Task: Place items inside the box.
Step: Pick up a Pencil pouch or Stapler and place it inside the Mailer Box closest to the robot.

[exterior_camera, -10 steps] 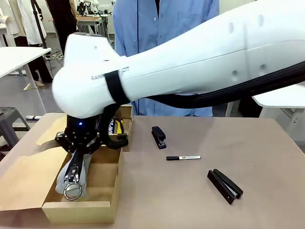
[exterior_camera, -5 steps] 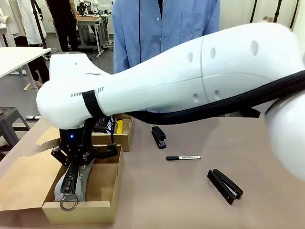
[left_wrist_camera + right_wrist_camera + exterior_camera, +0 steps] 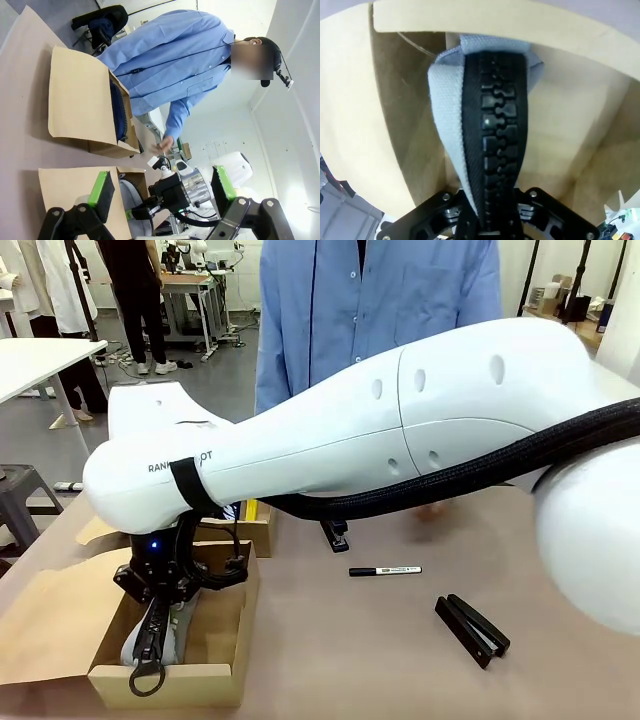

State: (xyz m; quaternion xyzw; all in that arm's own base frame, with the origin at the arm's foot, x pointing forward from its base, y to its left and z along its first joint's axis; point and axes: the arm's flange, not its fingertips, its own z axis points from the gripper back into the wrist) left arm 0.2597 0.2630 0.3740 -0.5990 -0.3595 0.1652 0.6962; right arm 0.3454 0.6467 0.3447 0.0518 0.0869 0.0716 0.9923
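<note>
Right gripper (image 3: 157,612) — lower left of the front view — is clamped shut on the grey pencil pouch (image 3: 138,645). The pouch hangs zip-forward inside the cardboard box (image 3: 170,686), its ring pull (image 3: 145,677) at the near rim. Left gripper (image 3: 162,186), at the bottom of its wrist view, stands wide apart, holding nothing. A marker (image 3: 385,570) and a black stapler (image 3: 471,628) lie on the table — centre to lower right.

Grey pouch (image 3: 445,115), black zip (image 3: 495,135); tan cardboard box (image 3: 165,685); black stapler (image 3: 472,630); black marker (image 3: 385,570), white label; blue shirt (image 3: 380,300); brown table (image 3: 400,670).
</note>
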